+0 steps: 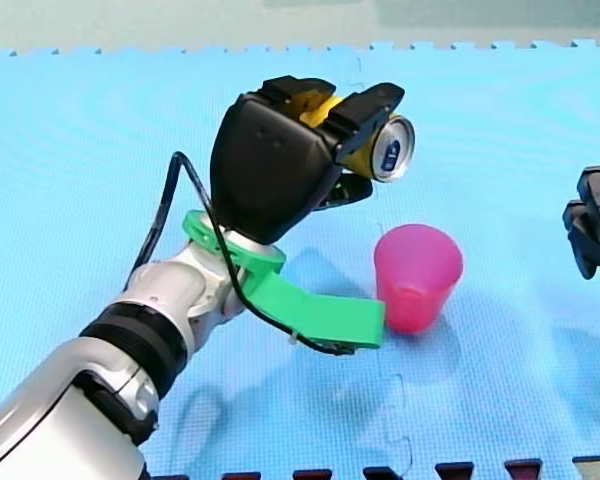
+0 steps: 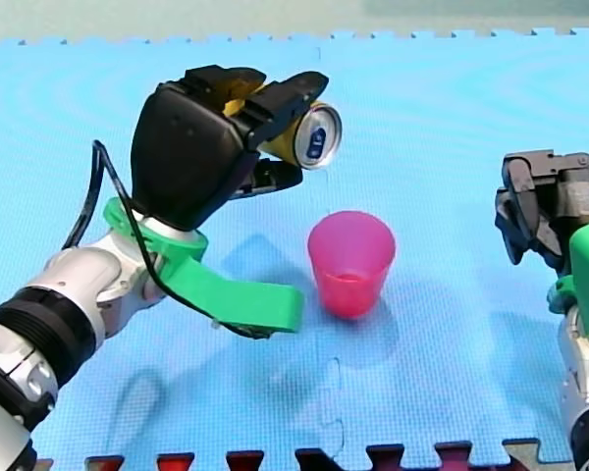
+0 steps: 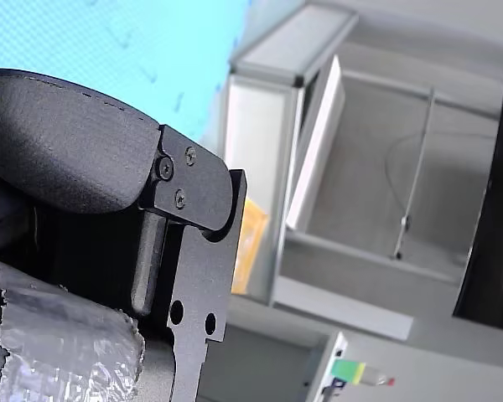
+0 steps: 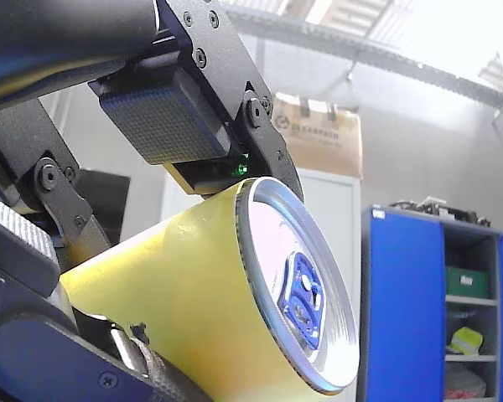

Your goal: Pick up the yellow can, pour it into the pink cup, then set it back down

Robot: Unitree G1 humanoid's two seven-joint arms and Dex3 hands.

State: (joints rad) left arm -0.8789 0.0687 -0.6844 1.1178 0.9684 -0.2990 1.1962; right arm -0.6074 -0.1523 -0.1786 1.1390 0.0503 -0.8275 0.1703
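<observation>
Left hand (image 2: 191, 147) fingers (image 2: 280, 101) clamp the yellow can (image 2: 314, 135), tipped sideways to pour into the pink cup (image 2: 350, 265) below them; right hand (image 2: 545, 211) well aside.

The pink cup (image 2: 350, 263) is framed from above by both head views, offset slightly sideways; both wrist views are aimed away from it.
</observation>
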